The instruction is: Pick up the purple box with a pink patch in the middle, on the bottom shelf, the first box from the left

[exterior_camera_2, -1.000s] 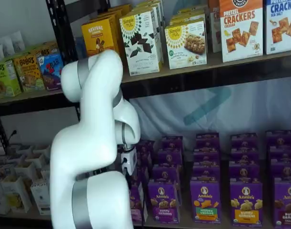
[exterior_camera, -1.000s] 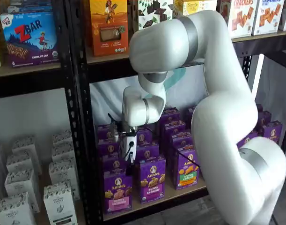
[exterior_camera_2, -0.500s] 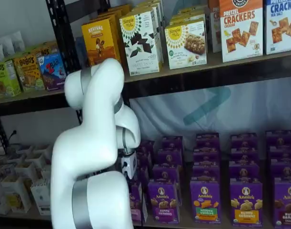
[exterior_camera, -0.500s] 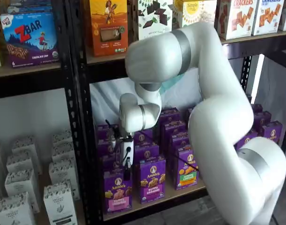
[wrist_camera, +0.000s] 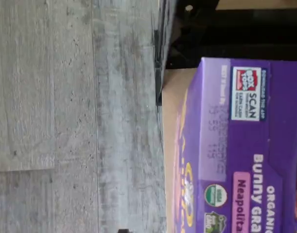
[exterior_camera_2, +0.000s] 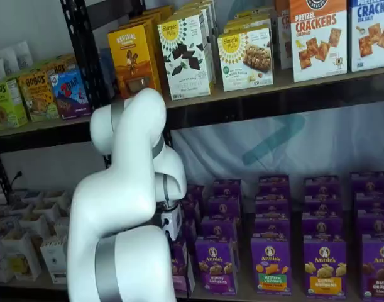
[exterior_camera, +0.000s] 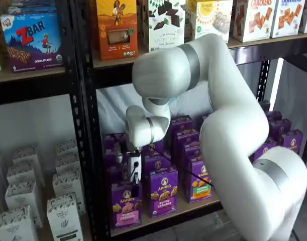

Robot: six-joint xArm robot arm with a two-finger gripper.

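The purple box point(exterior_camera: 125, 205) stands upright at the front left of the bottom shelf point(exterior_camera: 166, 219), with the rabbit logo above a pink patch. My gripper point(exterior_camera: 135, 189) hangs straight down over the box's top right part, and its black fingers reach the box's top edge. No gap or grip shows, so I cannot tell whether it is open or shut. In a shelf view the gripper's white body point(exterior_camera_2: 171, 221) shows, while the arm hides most of the box. The wrist view shows the box's purple top flap point(wrist_camera: 245, 145) close up, on the tan shelf board point(wrist_camera: 170, 121).
An all-purple Bunny Grahams carton point(exterior_camera: 163, 193) stands right beside the purple box, and one with an orange-and-green patch point(exterior_camera: 199, 183) is further right. More purple cartons fill the rows behind. A black upright point(exterior_camera: 85, 125) stands just left. White cartons point(exterior_camera: 22, 201) sit in the left bay.
The arm has swung slightly left and the gripper has come down, from above the second row to the top of the front left purple box.
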